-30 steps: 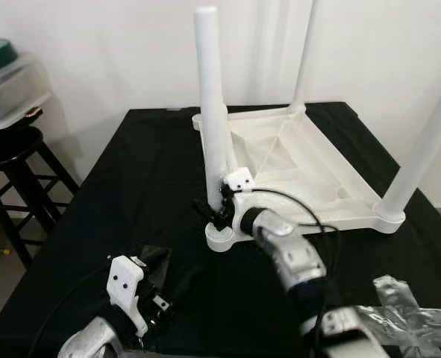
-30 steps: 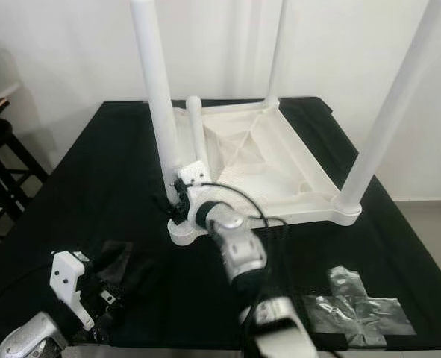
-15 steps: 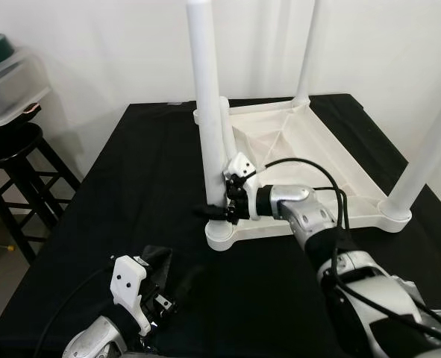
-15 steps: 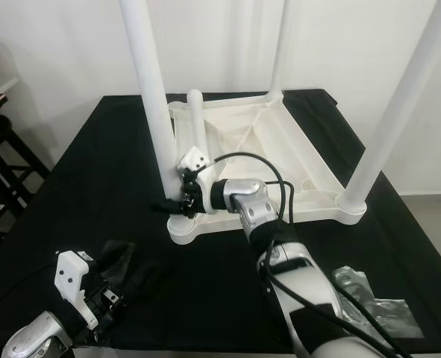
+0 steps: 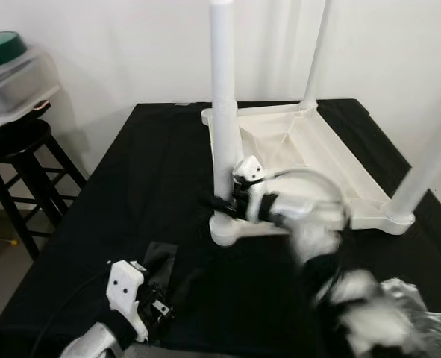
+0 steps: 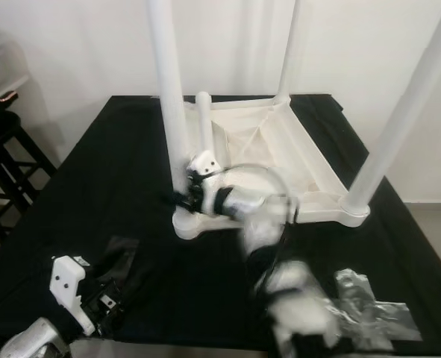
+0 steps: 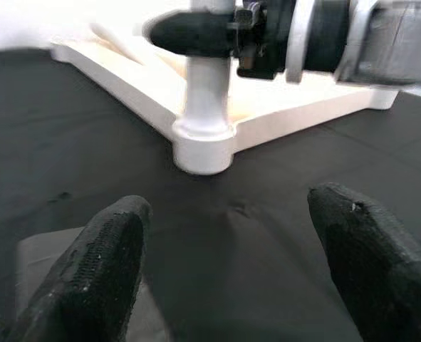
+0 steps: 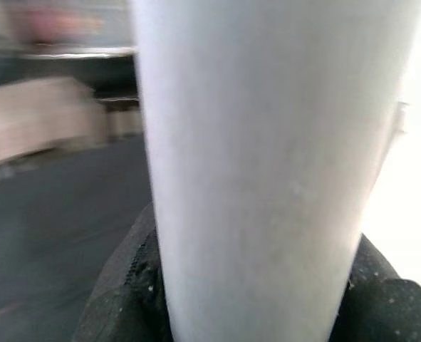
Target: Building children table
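Note:
A white children's table [image 5: 369, 216] lies upside down on the black-covered worktop, its legs pointing up. My right gripper [image 5: 221, 203] is shut on the near-left leg [image 5: 224, 97] just above its socket at the table's corner. In the right wrist view that leg [image 8: 267, 157] stands close between the black fingers [image 8: 125, 299]. My right forearm is blurred by motion. My left gripper [image 7: 228, 242] is open and low over the black cloth near the front edge, a short way in front of that corner, holding nothing.
Two more legs [image 5: 315, 52] [image 5: 429, 164] stand at the far and near right corners, and a loose white leg lies in the upturned table along its left side. A black stool [image 5: 19, 142] carries a green-lidded container [image 5: 11, 67] on the left. Crinkled clear plastic [image 6: 362, 298] lies front right.
The camera has shifted a little. My right forearm has swung and is now blurred, while the gripper stays shut on the leg's base. The left gripper has barely moved.

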Controlling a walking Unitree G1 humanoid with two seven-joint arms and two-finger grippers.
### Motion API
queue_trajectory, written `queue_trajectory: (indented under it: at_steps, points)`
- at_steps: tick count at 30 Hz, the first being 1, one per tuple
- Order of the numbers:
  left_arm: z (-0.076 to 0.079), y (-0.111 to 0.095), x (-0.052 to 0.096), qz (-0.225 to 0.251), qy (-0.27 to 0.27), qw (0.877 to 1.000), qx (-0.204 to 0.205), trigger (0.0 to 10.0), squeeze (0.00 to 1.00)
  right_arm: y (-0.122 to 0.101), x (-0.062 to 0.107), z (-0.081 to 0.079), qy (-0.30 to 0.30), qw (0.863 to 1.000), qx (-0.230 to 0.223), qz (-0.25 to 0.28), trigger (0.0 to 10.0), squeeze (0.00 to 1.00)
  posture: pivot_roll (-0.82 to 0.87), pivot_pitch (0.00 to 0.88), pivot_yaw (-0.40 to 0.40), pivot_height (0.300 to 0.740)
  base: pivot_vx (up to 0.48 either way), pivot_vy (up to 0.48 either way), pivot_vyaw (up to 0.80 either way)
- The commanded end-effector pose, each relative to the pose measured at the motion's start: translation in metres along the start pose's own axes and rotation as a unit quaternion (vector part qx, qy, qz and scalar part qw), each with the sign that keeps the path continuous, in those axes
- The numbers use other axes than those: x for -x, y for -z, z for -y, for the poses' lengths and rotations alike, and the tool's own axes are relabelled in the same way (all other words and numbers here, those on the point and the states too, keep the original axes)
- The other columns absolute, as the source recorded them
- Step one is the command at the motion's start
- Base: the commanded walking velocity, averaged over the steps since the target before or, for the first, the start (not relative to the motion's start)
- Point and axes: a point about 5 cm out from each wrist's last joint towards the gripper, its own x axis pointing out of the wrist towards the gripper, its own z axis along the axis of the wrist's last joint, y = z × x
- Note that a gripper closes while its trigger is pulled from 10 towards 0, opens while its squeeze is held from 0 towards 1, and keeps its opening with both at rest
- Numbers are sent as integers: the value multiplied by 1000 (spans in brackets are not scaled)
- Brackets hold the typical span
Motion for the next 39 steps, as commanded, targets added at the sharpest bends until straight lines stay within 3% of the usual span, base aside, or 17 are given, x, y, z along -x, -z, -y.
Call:
queue_trajectory:
  at_steps: [1, 2, 4, 11, 12, 14, 15, 19, 21, 23, 24, 25, 26, 31, 33, 38, 39]
  points:
    - [-2, 1, 4, -5, -6, 1000, 0, 10000, 0, 37, 38, 5, 115, 991, -13, -72, 0, 0, -53, 56, 29, 740, 0, 0, 0]
    - [-2, 1, 4, -5, -6, 1000, 0, 10000, 0, 37, 38, 5, 115, 991, -13, -72, 0, 0, -53, 56, 29, 740, 0, 0, 0]
    - [-3, 1, 4, -7, -2, 1000, 4, 10000, 0, 38, 44, -13, 60, 996, 3, -67, 0, 0, -87, 58, 57, 740, 0, 0, 0]
    - [-4, 1, 0, -9, 9, 1000, 3, 10000, 0, 26, 28, -16, 45, 997, 24, -56, 0, 0, -75, 45, 43, 740, 0, 0, 0]
    - [-5, 0, 0, -7, 4, 1000, 2, 10000, 0, 24, 25, -18, 53, 997, 20, -59, 10000, 0, -68, 42, 38, 740, 0, 0, 0]
    - [-5, 0, 0, -7, 4, 1000, 2, 10000, 0, 24, 25, -18, 53, 997, 20, -59, 10000, 0, -68, 42, 38, 740, 0, 0, 0]
    - [-6, -1, -2, 0, -10, 1000, -2, 10000, 0, 14, 17, -22, 20, 998, 12, -56, 10000, 1000, -52, 38, 29, 740, 0, 0, 0]
    - [-8, -1, -3, 3, -16, 1000, -3, 10000, 0, 2, 9, -25, -36, 999, 6, -40, 10000, 1000, -42, 30, 31, 740, 0, 0, 0]
    - [-9, -1, -5, 1, -14, 1000, -5, 10000, 0, -11, -1, -24, -109, 993, 28, -20, 10000, 1000, -35, 26, 34, 740, 0, 0, 0]
    - [-9, -1, -5, 0, -13, 1000, -5, 10000, 0, -16, -3, -23, -140, 989, 34, -13, 10000, 1000, -34, 24, 32, 740, 0, 0, 0]
    - [-10, -1, -6, 0, -13, 1000, -6, 10000, 0, -21, -4, -22, -188, 981, 49, -7, 10000, 682, -23, 22, 27, 740, 0, 0, 0]
    - [-10, -1, -6, 0, -13, 1000, -6, 10000, 0, -21, -4, -22, -188, 981, 49, -7, 10000, 682, -23, 22, 27, 740, 0, 0, 0]
    - [-10, 0, -7, 0, -12, 1000, -6, 10000, 0, -25, -5, -20, -223, 973, 62, -4, 10000, 43, -24, 21, 27, 740, 0, 0, 0]
    - [-10, 0, -8, 0, -12, 1000, -6, 10000, 0, -33, -7, -12, -291, 952, 96, -11, 10000, 0, -20, 17, 25, 740, 0, 0, 0]
    - [-10, 0, -8, 0, -13, 1000, -7, 10000, 0, -47, -10, -3, -359, 925, 120, -25, 10000, 0, -13, 17, 26, 740, 0, 0, 0]
    - [-11, 0, -8, -1, -13, 1000, -8, 10000, 0, -55, -12, 1, -398, 910, 111, -31, 10000, 0, -9, 18, 26, 740, 0, 0, 0]
    - [-11, 0, -7, -1, -13, 1000, -8, 10000, 0, -55, -13, 1, -397, 911, 103, -34, 1294, 0, -6, 22, 29, 740, 0, 0, 0]
